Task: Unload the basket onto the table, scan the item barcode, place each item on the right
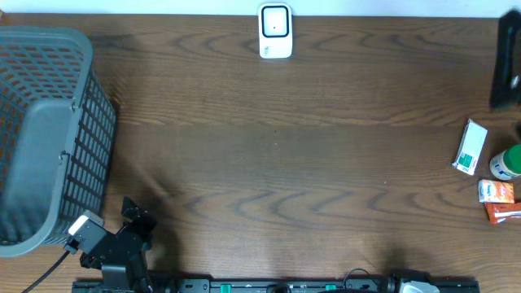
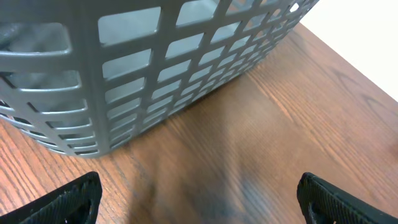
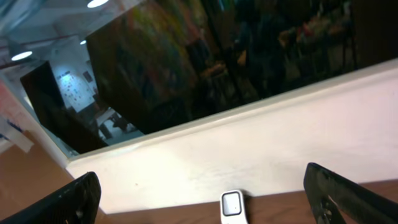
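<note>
The left arm (image 1: 114, 248) sits folded low at the near edge of the table (image 1: 277, 163), just beside the near corner of the gray plastic basket (image 1: 41, 138), with its wrist aimed at the basket's slotted wall. The left claw (image 2: 199, 202) is released. Its fingers (image 2: 71, 202) are spread to the corners of its wrist view, holding and touching nothing, with bare wood between them.

The right arm (image 1: 411, 285) shows overhead only in part, at the near edge and as a dark piece at the right edge toward the far corner. It is tipped up, so its camera looks across the table to the far wall. The right claw (image 3: 208, 202) is also released and empty, its fingers wide apart.

The white barcode scanner (image 1: 275, 31) stands at the middle of the far edge. The items lie at the table's right edge, well apart from both claws: a green-and-white box (image 1: 470, 147), a green-and-white bottle (image 1: 506, 163) and orange packets (image 1: 496, 192) close together.

Only the overhead view shows these items. The right wrist view catches the scanner below a white ledge (image 3: 249, 143) and a dark window (image 3: 217, 62). The left wrist view shows only the basket and the wood.
</note>
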`<state>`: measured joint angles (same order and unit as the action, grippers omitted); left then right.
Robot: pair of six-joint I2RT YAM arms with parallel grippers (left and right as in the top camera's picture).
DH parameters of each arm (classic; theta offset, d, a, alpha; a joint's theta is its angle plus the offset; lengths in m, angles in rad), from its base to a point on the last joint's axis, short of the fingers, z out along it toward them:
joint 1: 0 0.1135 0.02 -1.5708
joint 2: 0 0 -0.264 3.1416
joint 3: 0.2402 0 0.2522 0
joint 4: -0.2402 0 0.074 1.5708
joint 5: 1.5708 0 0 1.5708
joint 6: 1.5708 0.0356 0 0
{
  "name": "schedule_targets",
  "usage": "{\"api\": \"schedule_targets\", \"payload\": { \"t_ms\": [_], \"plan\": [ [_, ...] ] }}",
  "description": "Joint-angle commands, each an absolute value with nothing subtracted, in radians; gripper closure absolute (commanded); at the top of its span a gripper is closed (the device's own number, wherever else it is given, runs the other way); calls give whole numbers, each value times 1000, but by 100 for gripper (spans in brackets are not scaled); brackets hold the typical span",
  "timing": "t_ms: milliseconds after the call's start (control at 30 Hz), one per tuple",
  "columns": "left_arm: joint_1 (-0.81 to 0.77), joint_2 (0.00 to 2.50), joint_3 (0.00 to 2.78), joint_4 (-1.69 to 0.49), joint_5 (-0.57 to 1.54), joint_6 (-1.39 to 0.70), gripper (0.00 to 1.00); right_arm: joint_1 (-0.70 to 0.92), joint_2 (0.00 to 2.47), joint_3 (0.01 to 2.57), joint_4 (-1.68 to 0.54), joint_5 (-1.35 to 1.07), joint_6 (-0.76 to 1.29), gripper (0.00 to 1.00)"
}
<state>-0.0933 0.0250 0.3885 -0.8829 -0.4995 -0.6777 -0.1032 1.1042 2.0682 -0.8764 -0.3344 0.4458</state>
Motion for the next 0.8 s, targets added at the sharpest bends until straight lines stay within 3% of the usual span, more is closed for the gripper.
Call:
{"api": "schedule_targets", "payload": {
  "t_ms": [0,433,767],
  "plan": [
    [-91,7,383,-883,-506,-678,2,-34,978,2015,-871,-197,368,1],
    [-91,7,383,-883,-506,-678,2,2,484,1592,-671,-211,370,1],
    [-91,8,383,-883,-506,-678,2,-8,246,1496,-606,-244,430,1]
  ]
}}
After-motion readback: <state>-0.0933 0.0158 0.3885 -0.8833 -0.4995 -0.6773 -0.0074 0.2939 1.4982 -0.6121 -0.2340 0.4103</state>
